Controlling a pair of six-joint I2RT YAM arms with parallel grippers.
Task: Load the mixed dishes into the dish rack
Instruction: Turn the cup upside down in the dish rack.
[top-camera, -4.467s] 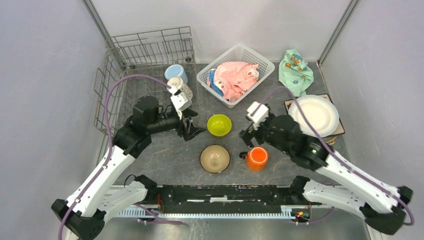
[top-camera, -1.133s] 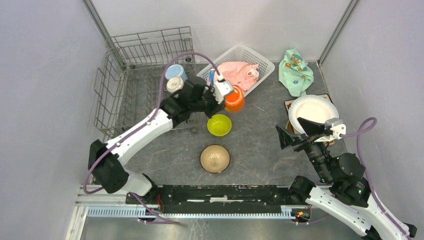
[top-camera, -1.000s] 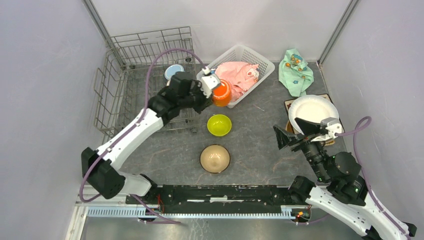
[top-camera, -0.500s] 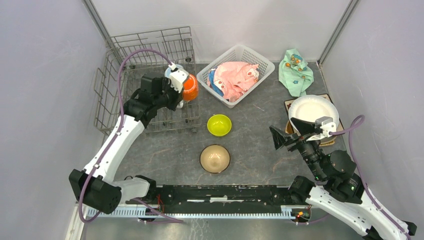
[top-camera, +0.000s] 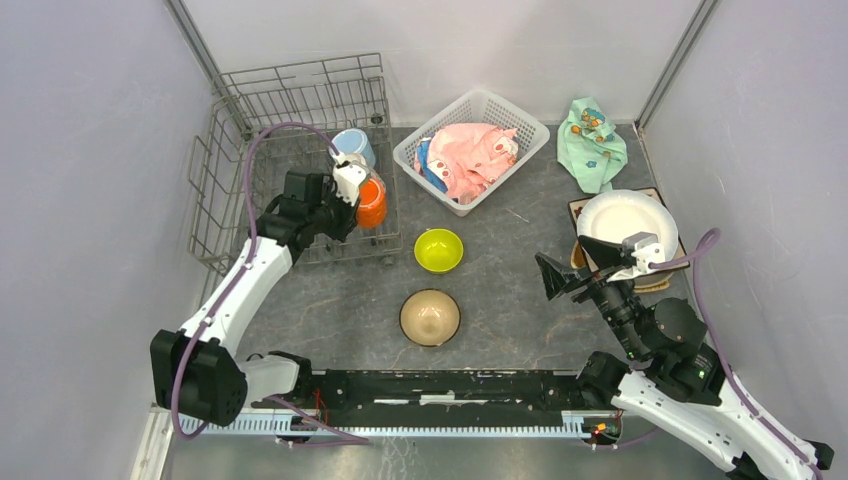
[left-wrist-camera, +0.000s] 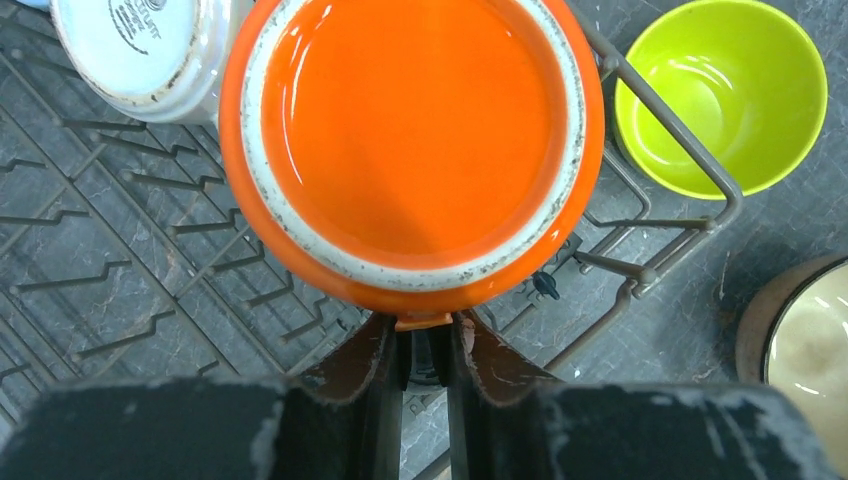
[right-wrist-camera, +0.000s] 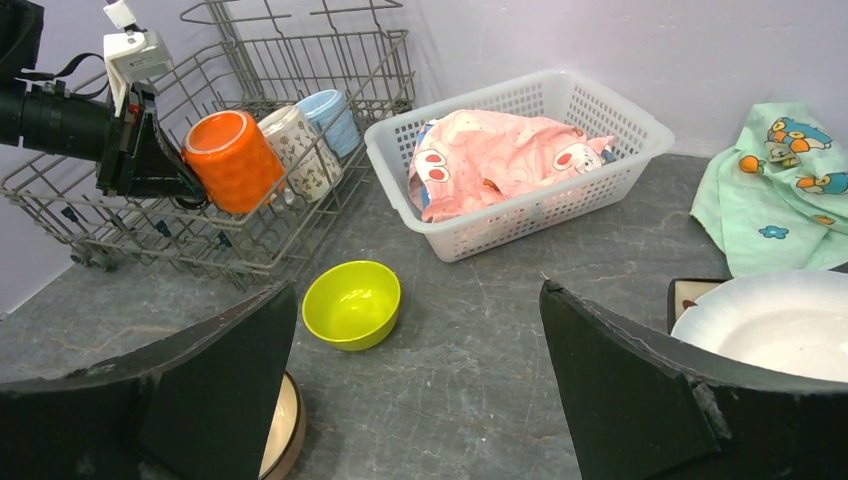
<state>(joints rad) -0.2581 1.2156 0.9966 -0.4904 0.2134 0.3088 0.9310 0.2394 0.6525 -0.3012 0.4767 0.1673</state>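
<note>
I counted three mugs inside the dish rack (top-camera: 290, 100) at ten o'clock. My left jaws pinched the tilted orange mug (left-wrist-camera: 410, 130) by its handle, with the white patterned mug (right-wrist-camera: 300, 150) and light-blue mug (top-camera: 352, 143) beyond it at twelve. Two bowls sat on the counter (top-camera: 520, 290), one lime-green bowl (top-camera: 438, 250) and one tan bowl (top-camera: 430, 317). My right jaws gaped empty.

Dish rack (top-camera: 215, 170): tall wire walls on far and left sides, upright tines across floor; access from above. Right side crowded: light-blue mug (top-camera: 352, 145), white patterned mug (right-wrist-camera: 300, 140), orange mug (top-camera: 371, 203) in row, left hand (left-wrist-camera: 425, 335) pinching orange mug's edge. Left part of rack floor bare. Tabletop (top-camera: 500, 290): lime-green bowl (top-camera: 438, 250), tan bowl (top-camera: 430, 317) apart, gap passable. Bare strip between bowls and right hand (top-camera: 563, 268). White lattice basket (right-wrist-camera: 520, 225) blocks far centre.
</note>
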